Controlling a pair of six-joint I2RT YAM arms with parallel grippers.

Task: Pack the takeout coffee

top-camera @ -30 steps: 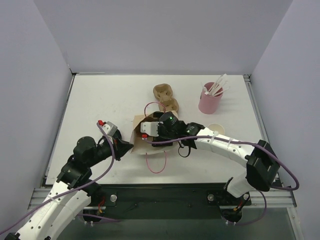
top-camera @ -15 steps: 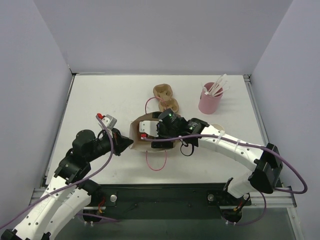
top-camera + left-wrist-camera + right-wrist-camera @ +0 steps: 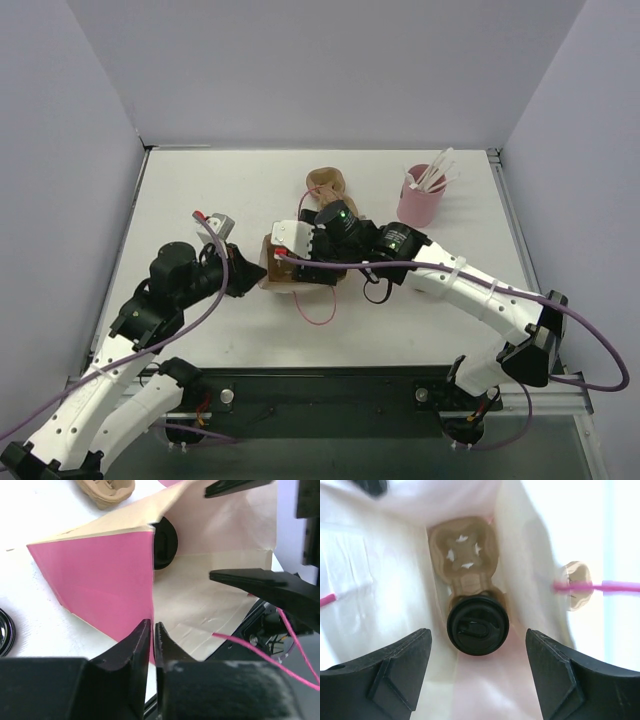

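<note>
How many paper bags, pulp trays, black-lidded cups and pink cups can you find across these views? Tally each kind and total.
Paper bag: 1
Pulp trays: 2, bagged tray and loose tray
Black-lidded cups: 2
Pink cup: 1
Total: 6

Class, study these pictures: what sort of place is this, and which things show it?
Probably a robotics lab test cell, not a café: plain walls box in a white table, where a left arm and right arm work on a paper bag.
</note>
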